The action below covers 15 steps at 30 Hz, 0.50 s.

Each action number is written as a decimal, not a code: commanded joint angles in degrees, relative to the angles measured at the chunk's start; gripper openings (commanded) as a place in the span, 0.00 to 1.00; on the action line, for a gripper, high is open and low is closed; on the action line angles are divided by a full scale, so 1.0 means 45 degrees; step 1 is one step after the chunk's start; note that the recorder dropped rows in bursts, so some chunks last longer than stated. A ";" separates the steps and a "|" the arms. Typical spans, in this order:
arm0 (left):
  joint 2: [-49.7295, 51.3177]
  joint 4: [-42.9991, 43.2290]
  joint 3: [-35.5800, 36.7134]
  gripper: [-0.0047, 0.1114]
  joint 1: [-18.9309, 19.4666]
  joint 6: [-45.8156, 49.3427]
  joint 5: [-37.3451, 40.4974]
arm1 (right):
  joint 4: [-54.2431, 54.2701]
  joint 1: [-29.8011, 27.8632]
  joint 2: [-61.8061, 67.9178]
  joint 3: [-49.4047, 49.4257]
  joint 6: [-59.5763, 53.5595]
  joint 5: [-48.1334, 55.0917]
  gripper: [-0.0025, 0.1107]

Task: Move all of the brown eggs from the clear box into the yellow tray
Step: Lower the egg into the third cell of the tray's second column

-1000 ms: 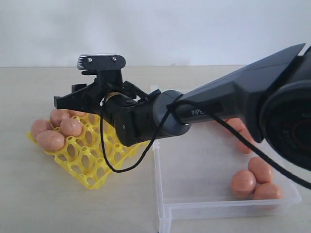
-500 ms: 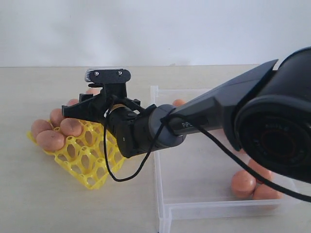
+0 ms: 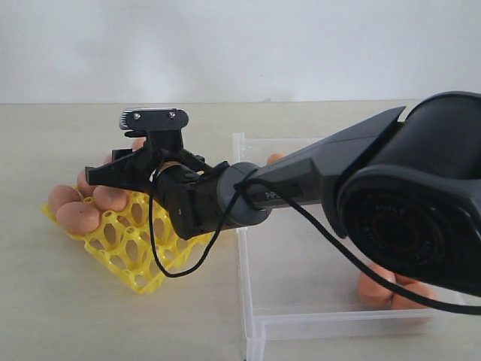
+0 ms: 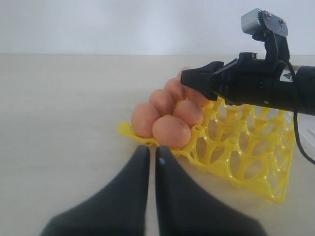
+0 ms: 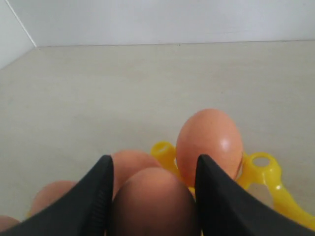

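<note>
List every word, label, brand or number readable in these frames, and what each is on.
"PiP…", as far as it can be made out: small white lettering on the right arm's forearm; the rest is too blurred to read.
Small white sticker on the same arm's wrist: too small to read.
Brown eggs, yellow tray, clear box: no text visible.

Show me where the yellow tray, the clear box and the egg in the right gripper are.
yellow tray (image 3: 134,250): exterior view, bare front lattice
clear box (image 3: 316,322): exterior view, front wall
held egg (image 5: 153,202): right wrist view, egg's middle
</note>
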 commanded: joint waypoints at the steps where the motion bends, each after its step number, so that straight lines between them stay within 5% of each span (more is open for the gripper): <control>1: -0.0044 -0.0035 0.0032 0.08 -0.0058 -0.0014 -0.0059 | -0.0114 -0.0008 0.0039 -0.0129 -0.0107 0.0318 0.02; 8: -0.0044 -0.0035 0.0032 0.08 -0.0058 -0.0014 -0.0059 | -0.0371 -0.0008 0.0039 -0.0129 0.0000 0.0703 0.03; 10: -0.0044 -0.0035 0.0032 0.08 -0.0058 -0.0014 -0.0059 | -0.0371 -0.0008 0.0039 -0.0129 0.0000 0.0798 0.13; 13: -0.0044 -0.0035 0.0032 0.08 -0.0058 -0.0014 -0.0059 | -0.0371 -0.0008 0.0039 -0.0129 0.0000 0.0801 0.49; 15: -0.0044 -0.0035 0.0032 0.08 -0.0058 -0.0014 -0.0059 | -0.0371 -0.0008 0.0039 -0.0129 0.0000 0.0799 0.58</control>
